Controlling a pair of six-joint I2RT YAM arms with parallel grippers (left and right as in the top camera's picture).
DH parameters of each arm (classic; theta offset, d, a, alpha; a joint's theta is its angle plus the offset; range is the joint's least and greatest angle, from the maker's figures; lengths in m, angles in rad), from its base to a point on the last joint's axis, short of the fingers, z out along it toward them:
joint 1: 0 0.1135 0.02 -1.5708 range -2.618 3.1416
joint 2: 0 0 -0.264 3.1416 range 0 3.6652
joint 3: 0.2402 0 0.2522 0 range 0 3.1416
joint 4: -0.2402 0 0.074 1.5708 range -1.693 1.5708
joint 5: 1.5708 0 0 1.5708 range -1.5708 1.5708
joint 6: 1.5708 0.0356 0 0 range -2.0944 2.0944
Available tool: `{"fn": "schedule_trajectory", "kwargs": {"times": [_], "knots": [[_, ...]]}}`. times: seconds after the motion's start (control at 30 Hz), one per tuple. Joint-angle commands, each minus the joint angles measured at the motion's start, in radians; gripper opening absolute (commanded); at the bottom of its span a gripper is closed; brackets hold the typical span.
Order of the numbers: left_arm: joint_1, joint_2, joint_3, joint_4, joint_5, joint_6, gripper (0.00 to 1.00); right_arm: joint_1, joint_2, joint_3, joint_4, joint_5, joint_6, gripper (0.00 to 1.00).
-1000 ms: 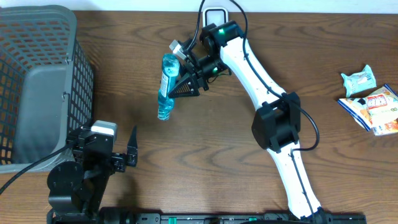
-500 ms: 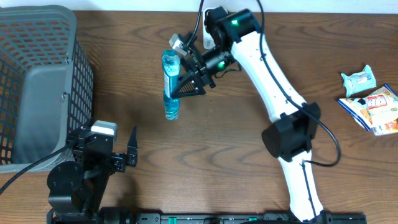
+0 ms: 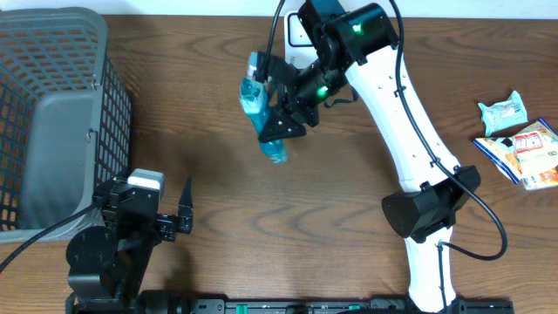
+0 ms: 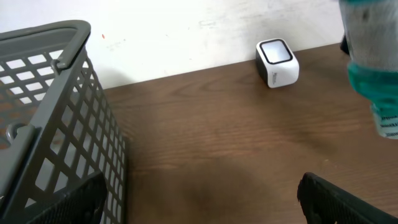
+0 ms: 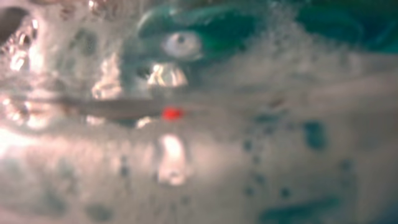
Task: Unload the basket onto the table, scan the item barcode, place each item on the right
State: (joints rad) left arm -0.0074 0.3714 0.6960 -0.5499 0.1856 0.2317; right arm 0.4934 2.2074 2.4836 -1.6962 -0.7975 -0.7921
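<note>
Teal-filled bottle (image 3: 255,94), clamped in the right gripper (image 3: 272,120), hangs near the far scanner (image 4: 277,61); the scan is not yet done.

A grey mesh basket (image 4: 56,124) fills the left, standing on the brown wooden surface (image 4: 217,143). A small white scanner (image 4: 277,62) sits by the far wall, and a blurred blue-green bottle (image 4: 373,68) shows at the right edge. The left tool (image 4: 205,200) is spread wide, its dark tips in the bottom corners.
</note>
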Motion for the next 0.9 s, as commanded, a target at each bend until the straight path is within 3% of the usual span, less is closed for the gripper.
{"fn": "schedule_trajectory", "kwargs": {"times": [0.0, 0.13, 0.33, 0.53, 0.67, 0.87], "knots": [[0.0, -0.001, 0.005, 0.004, 0.013, -0.009, 0.98, 0.006, -0.013, -0.026, 0.008, 0.177, 0.118, 0.14], [0.0, -0.001, 0.005, 0.004, 0.013, -0.009, 0.98, 0.006, -0.013, -0.075, 0.046, 0.297, 0.237, 0.14], [0.0, -0.001, 0.005, 0.004, 0.013, -0.009, 0.98, 0.01, -0.013, -0.186, 0.126, 0.294, 0.349, 0.17], [0.0, -0.001, 0.005, 0.004, 0.013, -0.009, 0.98, 0.03, -0.013, -0.307, 0.187, 0.282, 0.626, 0.15], [0.0, -0.001, 0.005, 0.004, 0.013, -0.009, 0.98, 0.037, -0.013, -0.322, 0.152, 0.127, 0.674, 0.17], [0.0, -0.001, 0.005, 0.004, 0.013, -0.009, 0.98, 0.034, -0.013, -0.322, 0.047, -0.048, 0.699, 0.13]]}}
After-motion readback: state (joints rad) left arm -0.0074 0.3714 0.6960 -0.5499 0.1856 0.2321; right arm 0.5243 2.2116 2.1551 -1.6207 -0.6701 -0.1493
